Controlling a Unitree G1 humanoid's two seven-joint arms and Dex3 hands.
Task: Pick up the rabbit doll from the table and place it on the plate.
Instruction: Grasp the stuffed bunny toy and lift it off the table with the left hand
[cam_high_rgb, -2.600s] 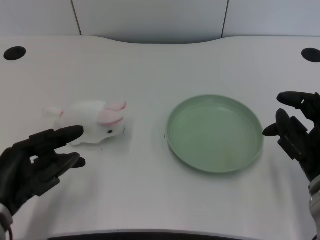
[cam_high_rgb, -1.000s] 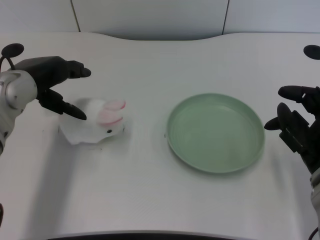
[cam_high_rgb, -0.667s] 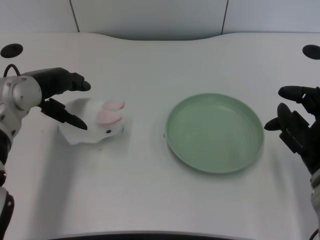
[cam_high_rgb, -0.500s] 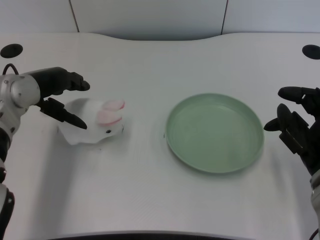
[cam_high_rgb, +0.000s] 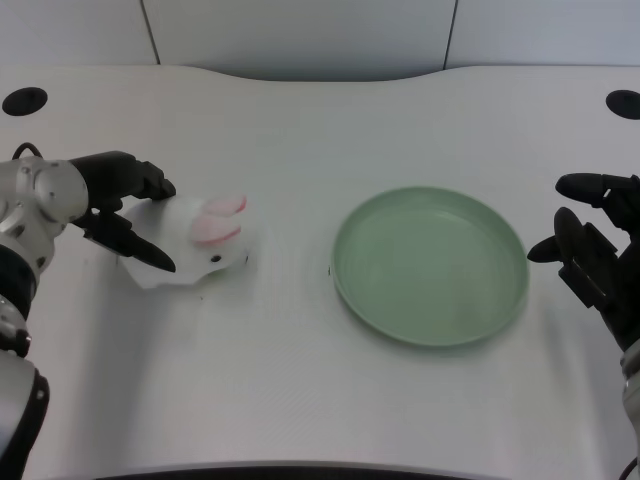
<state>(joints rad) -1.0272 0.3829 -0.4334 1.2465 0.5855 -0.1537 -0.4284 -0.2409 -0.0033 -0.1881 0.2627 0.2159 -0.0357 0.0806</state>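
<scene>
Rabbit doll (cam_high_rgb: 192, 242) at frame left on tabletop (cam_high_rgb: 300, 390), long axis left-right, head toward plate (cam_high_rgb: 430, 265). Left hand (cam_high_rgb: 118, 200) at its tail end, fingers apart, straddling the body, not clamped yet.

White table (cam_high_rgb: 300, 380), matte surface, fills most of view; far edge wavy, curving toward the front at centre. Dark round hole (cam_high_rgb: 24, 100) in tabletop at far left corner. Second dark round hole (cam_high_rgb: 623, 104) at far right corner, partly cut by picture edge. Pale grey wall panels (cam_high_rgb: 300, 30) behind table, split by two thin dark vertical seams. Dark strip (cam_high_rgb: 300, 472) along near table edge at picture bottom.
</scene>
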